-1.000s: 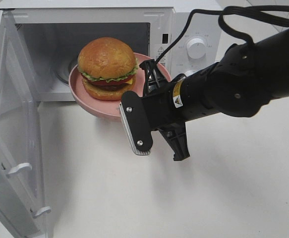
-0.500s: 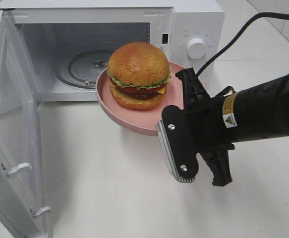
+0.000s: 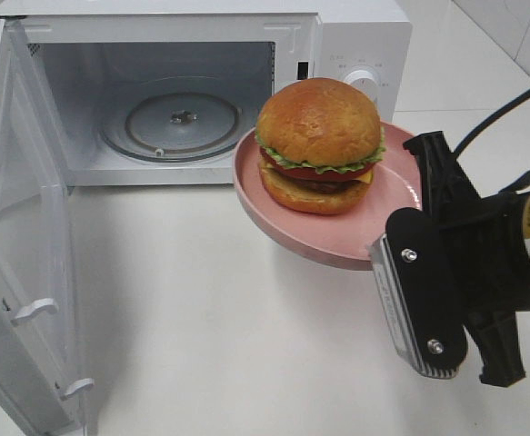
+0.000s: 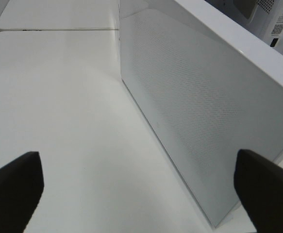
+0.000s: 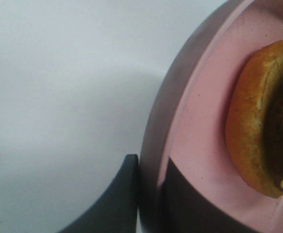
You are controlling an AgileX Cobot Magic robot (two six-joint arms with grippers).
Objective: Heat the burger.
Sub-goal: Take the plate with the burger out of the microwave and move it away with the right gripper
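Note:
The burger (image 3: 319, 145), with a golden-brown bun, lettuce, tomato and cheese, sits on a pink plate (image 3: 269, 211) held in the air in front of the microwave's control panel. My right gripper (image 3: 421, 195) is shut on the plate's right rim. In the right wrist view, one dark finger lies over the plate (image 5: 194, 121) and one under it, the gripper (image 5: 151, 194) pinching the rim with the burger (image 5: 253, 126) just beyond. My left gripper (image 4: 140, 187) is open and holds nothing, beside the outer face of the microwave door (image 4: 204, 111).
The white microwave (image 3: 355, 45) stands at the back with its door (image 3: 19, 227) swung wide open to the left. Its glass turntable (image 3: 178, 123) is bare. The white tabletop (image 3: 219, 336) stretches in front.
My right gripper has carried the plate and burger from the microwave's mouth out to the right and toward the front. The left gripper has stayed open.

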